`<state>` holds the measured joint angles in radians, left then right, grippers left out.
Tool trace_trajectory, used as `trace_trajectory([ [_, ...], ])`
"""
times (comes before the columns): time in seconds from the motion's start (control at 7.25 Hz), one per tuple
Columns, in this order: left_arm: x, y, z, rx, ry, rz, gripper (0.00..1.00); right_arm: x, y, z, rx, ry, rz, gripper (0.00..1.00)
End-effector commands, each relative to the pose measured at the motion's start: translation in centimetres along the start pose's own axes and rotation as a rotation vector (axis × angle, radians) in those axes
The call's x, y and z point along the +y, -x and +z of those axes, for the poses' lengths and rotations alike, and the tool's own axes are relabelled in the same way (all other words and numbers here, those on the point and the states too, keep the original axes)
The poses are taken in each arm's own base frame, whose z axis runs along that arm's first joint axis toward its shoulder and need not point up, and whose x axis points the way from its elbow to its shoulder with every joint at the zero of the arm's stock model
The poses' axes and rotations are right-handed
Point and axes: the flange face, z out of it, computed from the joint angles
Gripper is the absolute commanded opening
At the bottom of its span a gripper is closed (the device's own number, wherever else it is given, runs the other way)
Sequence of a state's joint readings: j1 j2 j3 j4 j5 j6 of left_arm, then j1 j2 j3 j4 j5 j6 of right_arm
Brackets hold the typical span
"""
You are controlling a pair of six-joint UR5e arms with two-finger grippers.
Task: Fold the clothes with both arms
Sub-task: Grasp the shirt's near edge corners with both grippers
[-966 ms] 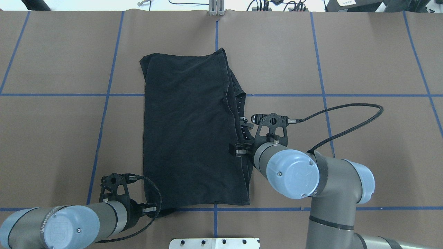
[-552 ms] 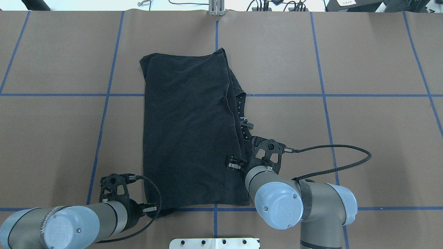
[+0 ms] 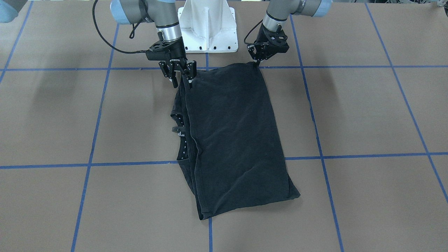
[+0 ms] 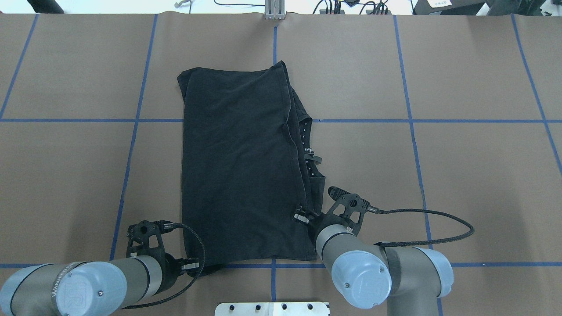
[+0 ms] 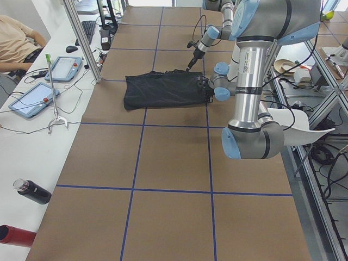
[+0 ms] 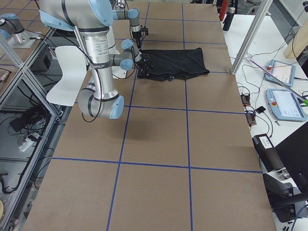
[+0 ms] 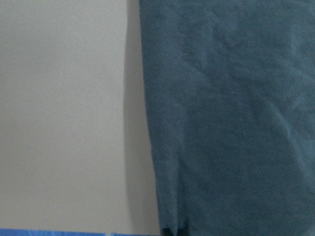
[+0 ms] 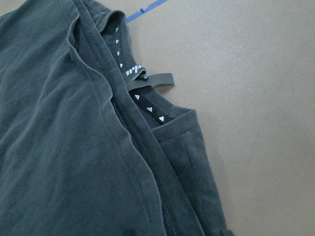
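The black T-shirt (image 4: 241, 166) lies flat on the brown table, folded lengthwise, with no logo showing. Its collar with a small white neck mark (image 8: 135, 70) peeks out along its right edge. My left gripper (image 4: 195, 265) sits at the shirt's near left corner; in the front view (image 3: 257, 63) it looks shut on that corner. My right gripper (image 4: 302, 215) is open above the shirt's right edge, a little short of the near right corner; in the front view (image 3: 182, 82) its fingers stand apart. The left wrist view shows only the shirt's edge (image 7: 236, 123) and bare table.
Blue tape lines (image 4: 410, 120) grid the brown table. The white pedestal base (image 3: 208, 28) stands at the near edge between the arms. A side bench holds tablets (image 5: 32, 100) and bottles (image 5: 32, 191), with a person (image 5: 16, 35) seated there.
My right arm has drawn back toward the robot along the shirt's right edge, from beside the collar to near the near right corner. The left arm and the shirt have not moved.
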<state>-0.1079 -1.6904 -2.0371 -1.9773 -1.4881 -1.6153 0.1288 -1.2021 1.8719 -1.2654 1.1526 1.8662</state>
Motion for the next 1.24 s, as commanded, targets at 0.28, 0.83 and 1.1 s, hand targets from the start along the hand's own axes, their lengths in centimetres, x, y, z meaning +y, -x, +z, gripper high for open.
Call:
trace_trajectory([
  [0.28, 0.0, 0.1, 0.0, -0.001, 0.0, 0.0, 0.0, 1.1, -0.9, 1.1, -0.022, -0.013, 0.001, 0.6],
  [0.83, 0.2, 0.1, 0.1, -0.003, 0.003, 0.001, 0.0, 1.8, -1.4, 1.4, 0.027, -0.016, -0.04, 0.61],
  [1.1, 0.2, 0.1, 0.2, -0.004, 0.003, 0.001, 0.0, 2.0, -1.3, 1.3, 0.024, -0.014, -0.041, 0.54],
])
